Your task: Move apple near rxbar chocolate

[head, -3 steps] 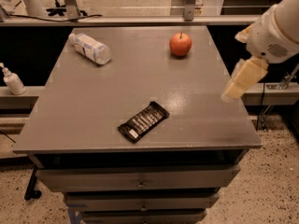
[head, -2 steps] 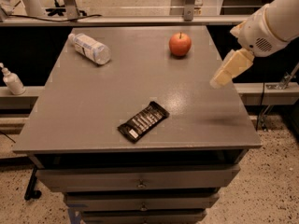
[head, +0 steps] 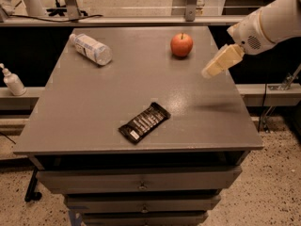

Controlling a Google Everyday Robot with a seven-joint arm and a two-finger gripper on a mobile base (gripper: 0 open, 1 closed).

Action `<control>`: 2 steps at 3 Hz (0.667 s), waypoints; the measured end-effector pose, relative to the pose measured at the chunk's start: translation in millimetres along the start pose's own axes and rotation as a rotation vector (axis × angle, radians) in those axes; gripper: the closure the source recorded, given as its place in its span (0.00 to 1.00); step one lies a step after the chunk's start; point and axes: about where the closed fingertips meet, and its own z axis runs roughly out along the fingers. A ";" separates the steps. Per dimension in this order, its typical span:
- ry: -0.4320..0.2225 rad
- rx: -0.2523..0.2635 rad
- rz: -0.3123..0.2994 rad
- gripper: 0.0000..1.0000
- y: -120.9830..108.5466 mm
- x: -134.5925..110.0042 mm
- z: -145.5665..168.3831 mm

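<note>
Now the cream end effector [head: 217, 62] hangs near the round shiny apple [head: 181, 44]; it is open.

A white, rounded arm [head: 275, 18] is seen at the upper right, smooth-shelled and ringed by a thin seam; a small perforated round patch is set near the wrist; a cream-yellow, blocky gripper [head: 220, 62] is carried at its end, lower and leftward.

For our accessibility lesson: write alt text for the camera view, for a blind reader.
The robot's tool hovers over the right side of the grey table, apart from the orange-red apple near the far edge. A black rxbar chocolate lies near the front; a clear bottle lies far left.
</note>
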 end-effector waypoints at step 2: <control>-0.171 0.021 0.103 0.00 -40.2 -19.6 46.4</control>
